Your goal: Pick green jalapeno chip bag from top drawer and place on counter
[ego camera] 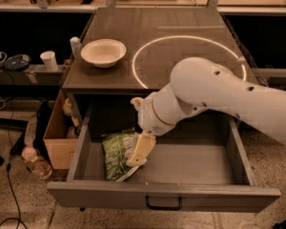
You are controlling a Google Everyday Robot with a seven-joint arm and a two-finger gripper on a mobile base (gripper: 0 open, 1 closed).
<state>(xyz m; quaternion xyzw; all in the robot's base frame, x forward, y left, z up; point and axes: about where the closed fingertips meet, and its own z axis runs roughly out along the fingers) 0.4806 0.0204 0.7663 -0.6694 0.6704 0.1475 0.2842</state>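
The green jalapeno chip bag (115, 157), lower left of centre, is mottled green with a white edge and lies in the plain grey top drawer (195, 170) (its small handle (163, 205) is black). At the bag's right side hangs the cream-tan gripper (136, 160) on a white arm (219, 92). Above, the counter (181, 18) is dark grey-brown with a thin glowing white circle (190, 36) and a cream bowl (103, 52); a cardboard box (57, 140) at left is tan.

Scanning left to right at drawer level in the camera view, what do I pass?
Open tan cardboard box → crinkled green jalapeno chip bag → cream gripper at the bag's right edge → bare floor and right wall of the grey top drawer.
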